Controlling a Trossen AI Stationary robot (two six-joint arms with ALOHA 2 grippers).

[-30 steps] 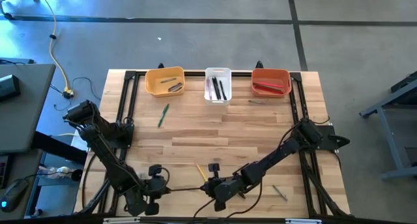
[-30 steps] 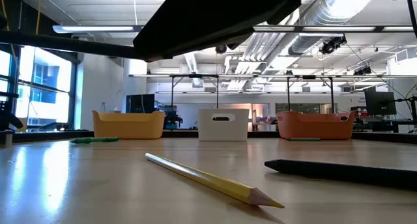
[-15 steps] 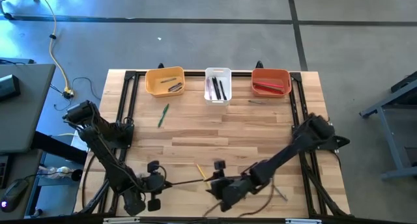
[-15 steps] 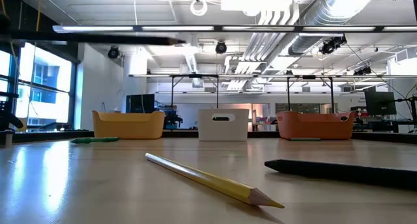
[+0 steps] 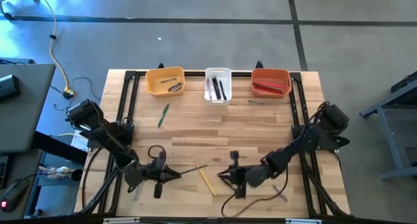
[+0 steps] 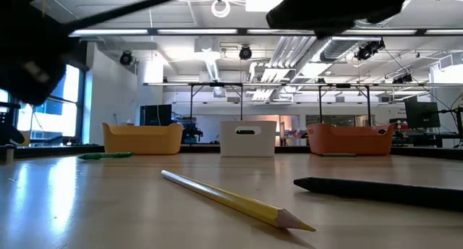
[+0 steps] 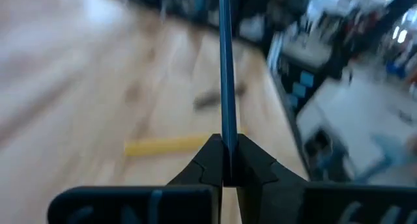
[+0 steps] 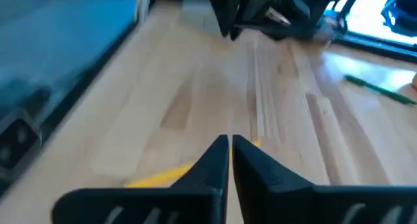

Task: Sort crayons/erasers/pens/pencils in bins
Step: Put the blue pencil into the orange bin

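Note:
A slim black pen (image 5: 192, 169) juts from my left gripper (image 5: 171, 175), which is shut on it near the table's front, left of the middle. In the low view the pen (image 6: 123, 14) slants overhead. My right gripper (image 5: 221, 177) is shut on nothing, just right of the pen's free end. A yellow pencil (image 5: 207, 180) lies flat on the table between the two grippers, also seen under my right gripper as the pencil (image 8: 156, 178). A green pen (image 5: 163, 114) lies farther back on the left. The yellow (image 5: 165, 81), white (image 5: 217, 84) and red (image 5: 270, 82) bins stand along the far edge with sticks in them. My left gripper pinches one end of the black pen (image 7: 227, 136) between its two fingers (image 7: 208, 160). The pen runs straight out along the fingers, toward the table's right. It is lifted clear of the table, its free end (image 5: 206, 165) unsupported and a little raised.
A dark stick (image 6: 376, 190) lies on the table near the front right, and a small grey piece (image 5: 280, 193) lies beside the right arm. Another small item (image 5: 256, 101) lies in front of the red bin. Black rails frame the table's left and right sides.
My left gripper has gone toward the table's far edge and right and has turned, swinging the held pen so that its free end points right and slightly up. My right gripper has drawn away from the pen's free end toward the table's right.

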